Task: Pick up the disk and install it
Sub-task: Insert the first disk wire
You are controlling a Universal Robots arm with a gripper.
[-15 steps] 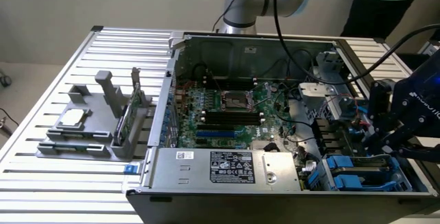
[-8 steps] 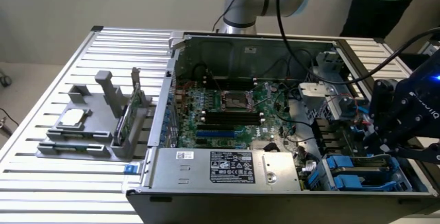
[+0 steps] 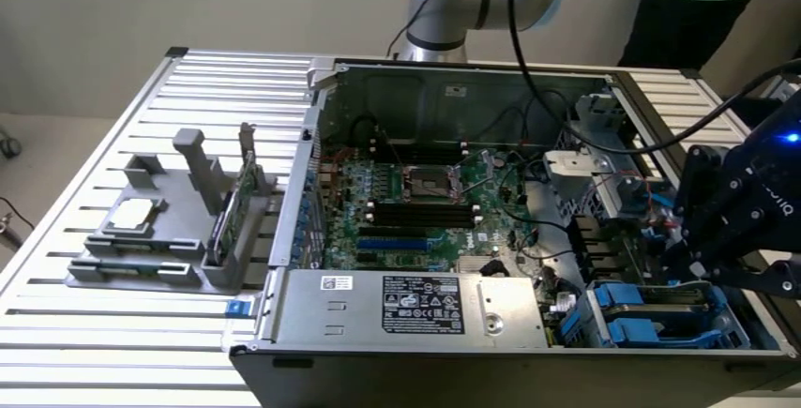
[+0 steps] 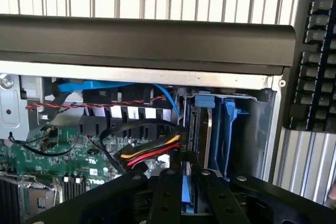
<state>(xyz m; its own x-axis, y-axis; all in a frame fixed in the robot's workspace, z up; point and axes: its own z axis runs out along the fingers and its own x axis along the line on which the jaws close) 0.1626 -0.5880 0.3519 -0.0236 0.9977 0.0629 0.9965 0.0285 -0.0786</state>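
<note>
Disk (image 4: 201, 145) with blue rails, upright on edge, partway inside the case's drive bay.

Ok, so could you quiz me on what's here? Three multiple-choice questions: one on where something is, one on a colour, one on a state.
1. Where is the robot's hand?
A) over the grey holder
B) at the drive bay in the computer's corner
C) above the middle of the computer

2. What colour are the rails in that bay?
A) red
B) blue
C) yellow

3. The computer case is:
A) shut
B) open, insides showing
C) boxed up

Answers:
1 B, the hand sits by the bay on the exterior view's right.
2 B, blue plastic shows in the wrist view.
3 B, the circuit board lies in plain sight.
</note>
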